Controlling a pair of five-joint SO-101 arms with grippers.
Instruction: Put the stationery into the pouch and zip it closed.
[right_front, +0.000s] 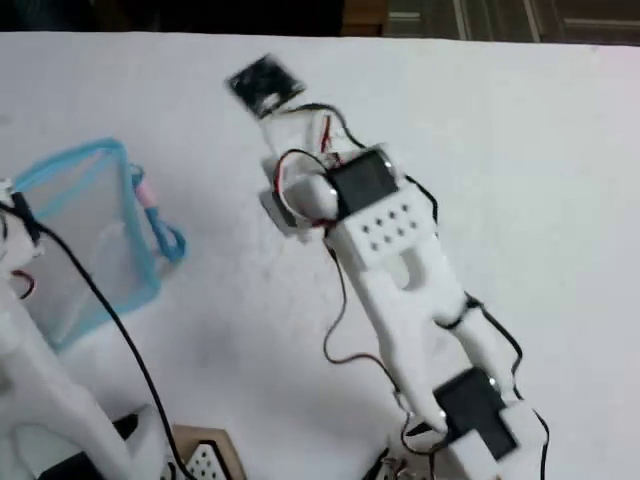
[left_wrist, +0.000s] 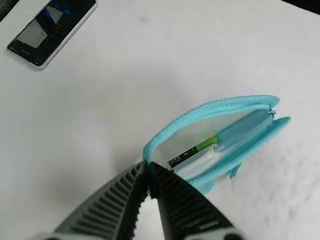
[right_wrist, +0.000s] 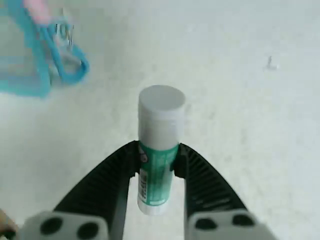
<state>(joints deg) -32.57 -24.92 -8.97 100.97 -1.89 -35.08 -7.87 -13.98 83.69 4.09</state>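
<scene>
A wide white worktop (right_front: 520, 130) carries everything. The white right arm with black motors (right_front: 400, 270) stretches from the near right corner towards the middle. The white left arm (right_front: 40, 400) stands at the near left, a black cable running along it.

A light-blue translucent mesh pouch with a blue zip (right_front: 85, 240) is held upright on the left side of the worktop, its zip undone and its mouth gaping. The left jaws are closed, pinching the pouch's rim at one end of the zip.

A flat dark-screened rectangular phone (left_wrist: 50, 30) lies on the worktop, apart from the pouch.

The right jaws are clamped on a glue stick with a green body and a white cap (right_wrist: 159, 150), cap end pointing out past the jaw tips. It is held over the middle of the worktop, to the right of the pouch and apart from it.

Inside the pouch lies a white pen-like stick with a green band (left_wrist: 200, 150). A small pink piece (right_front: 147, 190) sits at the pouch's right edge, beside a blue loop (right_wrist: 70, 65).
</scene>
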